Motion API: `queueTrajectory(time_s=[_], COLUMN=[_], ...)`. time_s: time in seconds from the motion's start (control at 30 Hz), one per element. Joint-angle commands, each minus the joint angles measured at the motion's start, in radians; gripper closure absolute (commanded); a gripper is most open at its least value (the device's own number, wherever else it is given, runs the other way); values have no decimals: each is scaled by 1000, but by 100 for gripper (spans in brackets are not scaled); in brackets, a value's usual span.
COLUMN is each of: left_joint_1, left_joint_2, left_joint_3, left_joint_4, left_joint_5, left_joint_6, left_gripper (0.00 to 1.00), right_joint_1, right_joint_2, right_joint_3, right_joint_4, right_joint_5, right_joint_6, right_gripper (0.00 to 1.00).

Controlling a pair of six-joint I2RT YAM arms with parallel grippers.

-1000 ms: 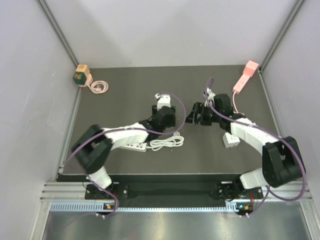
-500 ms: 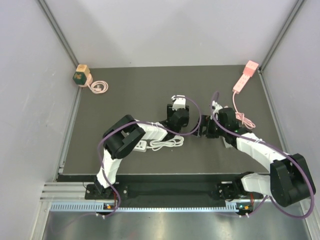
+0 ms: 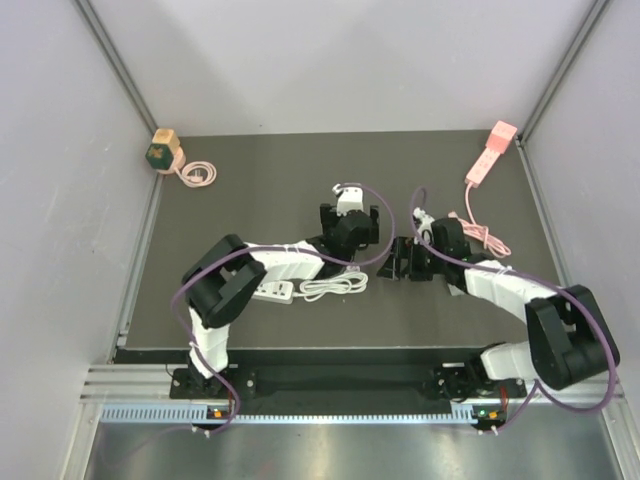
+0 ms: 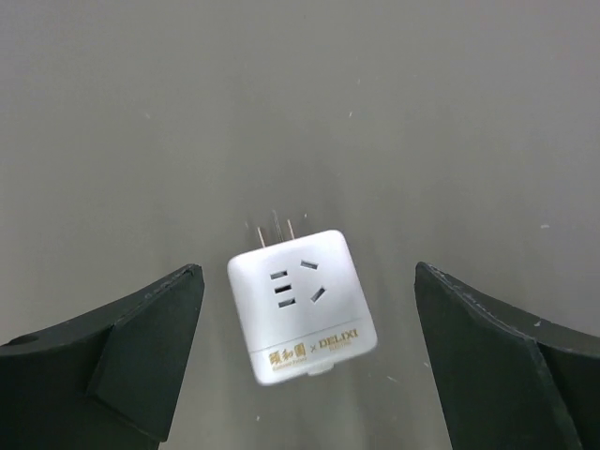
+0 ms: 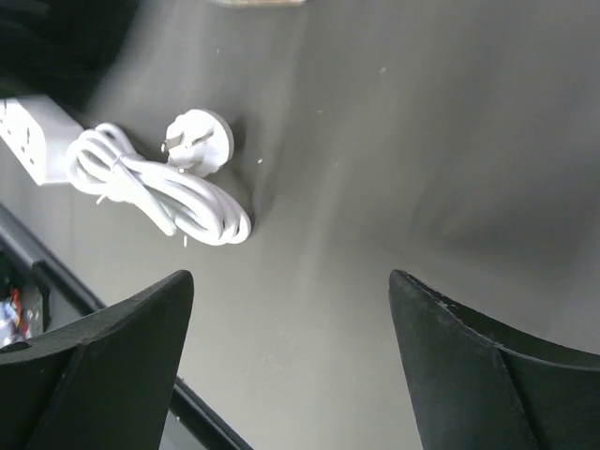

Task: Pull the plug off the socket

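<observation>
A dark grey matte table top was seen across the middle of the frame. It was enclosed by plain pale walls: a left wall, a back wall and a right wall. A grey metal post was set in the upper left corner, and another was set at upper right. An aluminium rail was fitted along the lower edge, with a brushed metal sheet laid below it. Everything was evenly, softly lit.
</observation>
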Motion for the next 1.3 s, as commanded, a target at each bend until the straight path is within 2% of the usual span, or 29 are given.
queueTrajectory(time_s=[0.0, 0.13, 0.17, 0.3, 0.4, 0.53, 0.67, 0.77, 0.87, 1.0, 1.07, 1.17, 1.27], left_joint_1=[12, 65, 82, 156, 191, 245, 291, 303, 305, 305, 307, 307, 307], left_joint_2=[-145, -283, -315, -542, -710, -897, -1053, -1124, -1171, -1205, -1207, -1211, -1230], left_joint_3=[-7, -25, -30, -116, -200, -254, -264, -257, -242, -241, -240, -223, -223], left_joint_4=[-65, -224, -290, -381, -465, -600, -726, -799, -849, -861, -870, -893, -899], left_joint_5=[25, 36, 72, 188, 197, 188, 205, 199, 188, 191, 194, 206, 220], left_joint_6=[-2, -45, -60, -76, -59, -30, -10, 1, 15, 44, 47, 35, 28], left_gripper=[2, 2, 2, 5, 5, 5, 6, 6, 6, 6, 6, 6, 6], right_joint_1=[0, 54, 94, 164, 188, 243, 371, 441, 476, 539, 574, 600, 614], right_joint_2=[62, 172, 189, 278, 358, 454, 542, 593, 651, 781, 815, 858, 858], right_joint_3=[51, 89, 98, 175, 201, 282, 374, 475, 529, 730, 820, 862, 839], right_joint_4=[94, 154, 183, 207, 272, 276, 257, 192, 192, 131, 96, 108, 157], right_joint_5=[-102, -154, -157, -119, -111, -99, -80, 7, -37, -25, 28, 103, 172], right_joint_6=[-27, -18, -18, -19, 21, 25, 16, -21, -10, 10, 54, 146, 240], right_gripper=[16, 19, 19, 20, 27, 42, 50, 49, 50, 50, 52, 58, 53])
